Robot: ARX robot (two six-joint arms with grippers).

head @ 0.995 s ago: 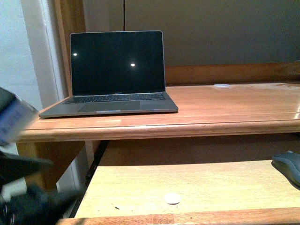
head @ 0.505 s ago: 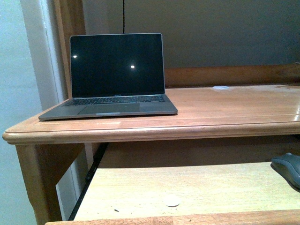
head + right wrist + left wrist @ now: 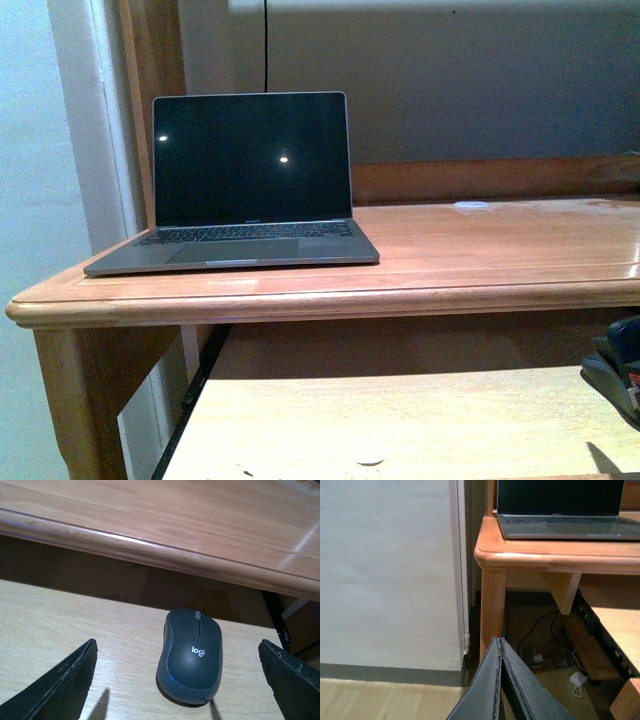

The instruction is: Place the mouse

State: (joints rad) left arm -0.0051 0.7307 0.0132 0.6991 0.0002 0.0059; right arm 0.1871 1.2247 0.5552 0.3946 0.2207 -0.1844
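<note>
- The right hand (image 3: 176, 644) is nearest, hanging low over the pale lower shelf (image 3: 60, 615), below the laptop (image 3: 250, 180) and well to its right. Its two fingers (image 3: 62, 682) are spread wide with nothing between them.
- The mouse (image 3: 192, 655) lies flat on that shelf, below and to the right of the laptop, just inside the overhanging table edge. In the right wrist view it sits between the spread fingers, clear of both, with its scroll wheel pointing towards the table.
- The left hand (image 3: 500, 650) hangs below the laptop's level and out to its left, over the floor beside the table leg. Its fingers are pressed together and carry nothing.
- The table (image 3: 480, 250) carries the laptop at its left end, lid up and screen dark. The bare wood to the laptop's right looks like the likely resting place, though the task names none.
- A small white disc (image 3: 472, 205) lies on the table to the right of the laptop and further back, near the rear rail.
- Progress, as I judge it: the approach is made and the hand is lined up, but the mouse is not yet gripped. Closing on it, lifting it, carrying it and setting it down are all left.
</note>
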